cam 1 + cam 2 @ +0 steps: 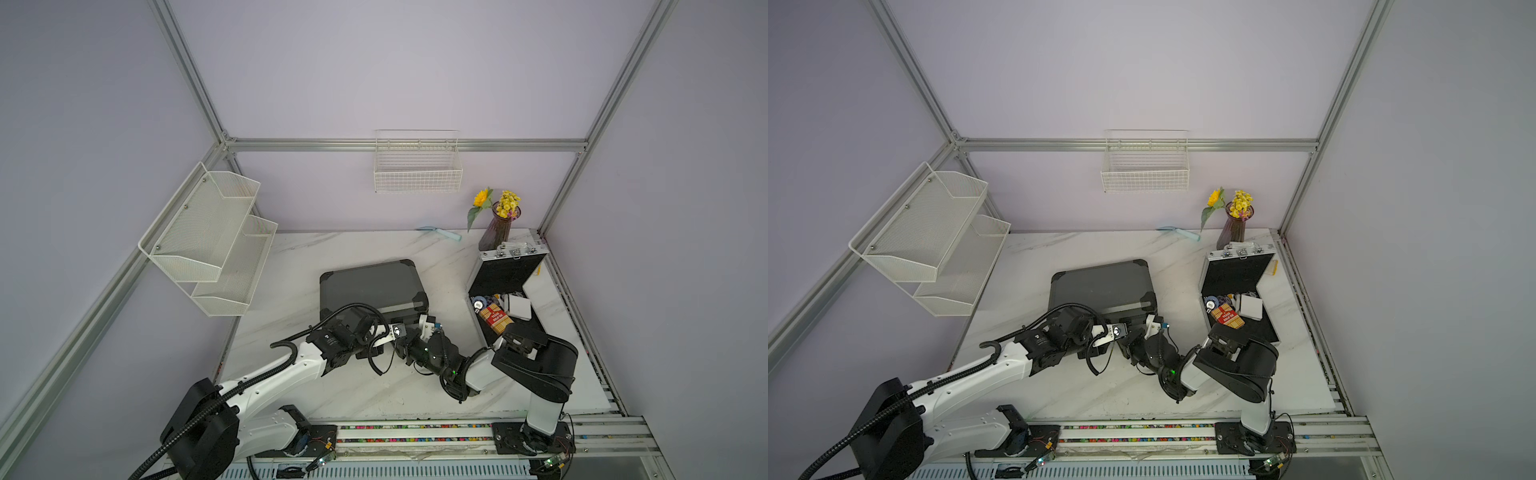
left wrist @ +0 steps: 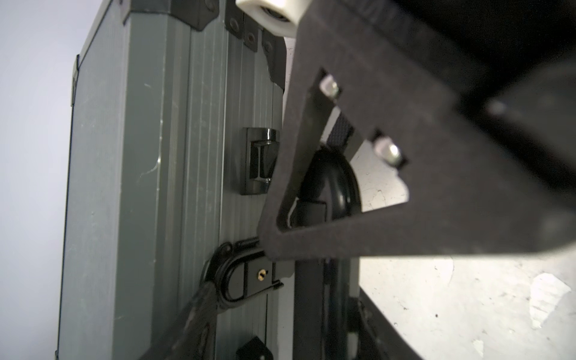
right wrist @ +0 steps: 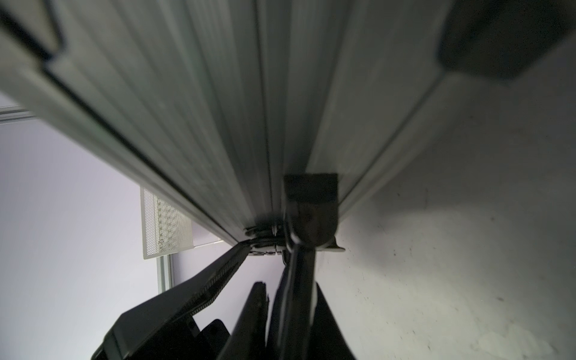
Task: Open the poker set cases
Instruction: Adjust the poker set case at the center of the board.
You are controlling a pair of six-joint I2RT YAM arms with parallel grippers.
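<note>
Dark grey case (image 1: 370,286) lay flat at the centre of the table (image 1: 291,374), lid down, seen in both top views. Silver case (image 1: 505,276) sat at 3 o'clock, well apart, with its lid raised and its black lining and loose contents showing. Both arms met at the dark grey case's 6 o'clock wall, toward its 5 o'clock corner. Left gripper (image 2: 240,269) stood part-open, fingers either side of the black latch (image 2: 258,274); contact could not be confirmed in the close wrist view. Right gripper (image 3: 280,246) was drawn narrow, fingers closed around the case's black handle. Vase (image 1: 496,230) with flowers stood at 1 o'clock, just behind the silver case.
</note>
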